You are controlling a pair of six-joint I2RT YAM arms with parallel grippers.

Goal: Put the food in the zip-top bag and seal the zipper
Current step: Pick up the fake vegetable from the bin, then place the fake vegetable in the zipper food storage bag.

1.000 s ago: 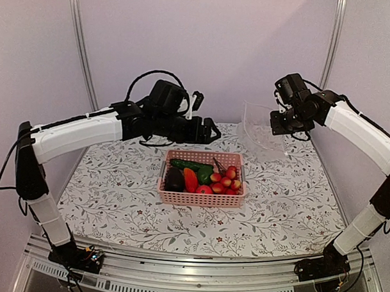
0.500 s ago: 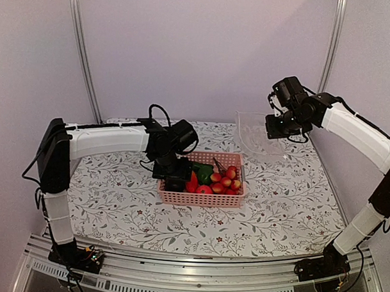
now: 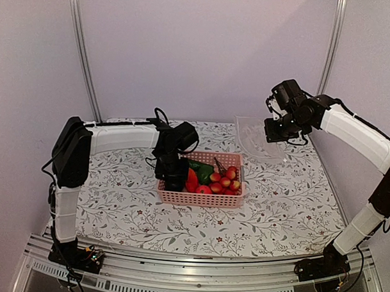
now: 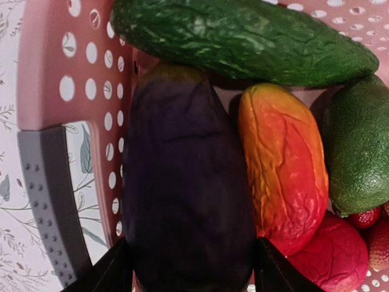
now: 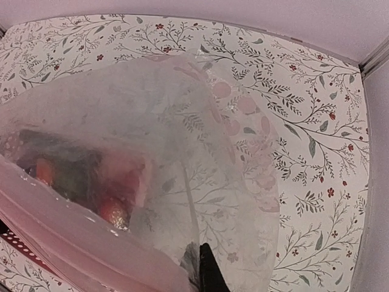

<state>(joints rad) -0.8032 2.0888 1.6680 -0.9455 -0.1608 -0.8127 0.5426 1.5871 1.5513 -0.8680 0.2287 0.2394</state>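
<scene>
The pink basket holds the food: a green cucumber, a dark purple eggplant, a red-orange piece, a green pepper and small red fruits. My left gripper is down in the basket's left end, with a black finger against each side of the eggplant, which still lies in the basket. My right gripper is shut on the edge of the clear zip-top bag and holds it up at the back right. In the right wrist view the bag covers the left and middle of the frame, its thick mouth strip at lower left.
The table has a floral cloth. Metal posts and pale walls stand close at the back and sides. The basket sits mid-table, just left of and nearer than the hanging bag.
My left arm swung down from the back of the table into the basket and settled round the eggplant. My right gripper drifted slightly left and down with the bag.
</scene>
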